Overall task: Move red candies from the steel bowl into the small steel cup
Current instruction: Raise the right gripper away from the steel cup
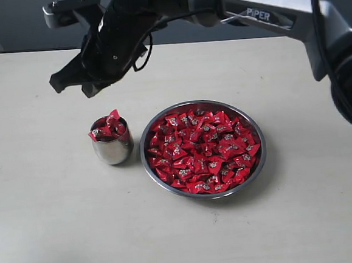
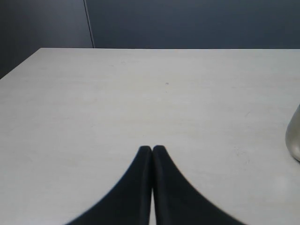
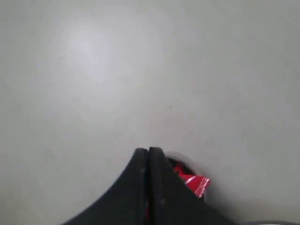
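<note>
While most of the red candies (image 1: 203, 147) are seen heaped in the steel bowl (image 1: 209, 195), a smaller pile is crowded into the small steel cup (image 1: 112, 152), rising above its rim. Cup and bowl are set just beside each other on the desk (image 1: 62, 232), the cup to the left in the exterior view. Above the cup the right claw (image 3: 148, 151) is held, fingers pressed together, seemingly with nothing pinched, though that wrist view is blurred. A red wrapper is glimpsed beneath it. The left claw (image 2: 152, 149) is kept high over bare desk, likewise pressed together, the cup's edge just caught in its view.
</note>
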Robot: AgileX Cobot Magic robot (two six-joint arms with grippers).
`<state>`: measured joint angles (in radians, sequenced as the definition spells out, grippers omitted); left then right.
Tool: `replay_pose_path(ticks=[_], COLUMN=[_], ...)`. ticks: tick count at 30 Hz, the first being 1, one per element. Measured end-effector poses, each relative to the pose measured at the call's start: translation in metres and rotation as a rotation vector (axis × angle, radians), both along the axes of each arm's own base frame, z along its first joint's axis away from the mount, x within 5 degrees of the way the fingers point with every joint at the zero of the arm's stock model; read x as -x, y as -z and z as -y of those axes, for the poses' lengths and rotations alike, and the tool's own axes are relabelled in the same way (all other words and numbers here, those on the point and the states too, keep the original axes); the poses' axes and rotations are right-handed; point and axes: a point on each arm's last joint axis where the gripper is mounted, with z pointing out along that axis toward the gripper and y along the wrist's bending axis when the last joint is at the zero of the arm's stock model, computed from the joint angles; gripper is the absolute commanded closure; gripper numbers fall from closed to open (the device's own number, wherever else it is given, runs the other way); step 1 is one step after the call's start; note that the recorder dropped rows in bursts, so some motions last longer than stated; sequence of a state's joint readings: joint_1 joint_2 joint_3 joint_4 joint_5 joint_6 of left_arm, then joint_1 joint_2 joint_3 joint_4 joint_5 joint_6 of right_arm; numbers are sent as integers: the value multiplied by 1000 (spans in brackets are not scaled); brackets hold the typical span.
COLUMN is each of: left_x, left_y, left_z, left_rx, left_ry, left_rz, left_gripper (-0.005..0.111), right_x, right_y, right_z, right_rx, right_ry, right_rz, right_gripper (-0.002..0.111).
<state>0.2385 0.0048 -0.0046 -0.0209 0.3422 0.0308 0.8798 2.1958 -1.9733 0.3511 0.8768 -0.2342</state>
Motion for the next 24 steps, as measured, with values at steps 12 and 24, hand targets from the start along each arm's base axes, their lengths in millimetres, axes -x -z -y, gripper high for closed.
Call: replay_pose_path(ticks=[12, 24], left_x=[0, 0], left_y=[0, 0], left_z=[0, 0], left_rx=[0, 0], left_ry=[0, 0], left_rz=[0, 0], left_gripper=[106, 106], right_x=[-16, -23], right_y=[-35, -61], right_z=[18, 52], right_rx=[-21, -81], right_ry=[145, 238], right_rz=[152, 250], right_gripper=[109, 109])
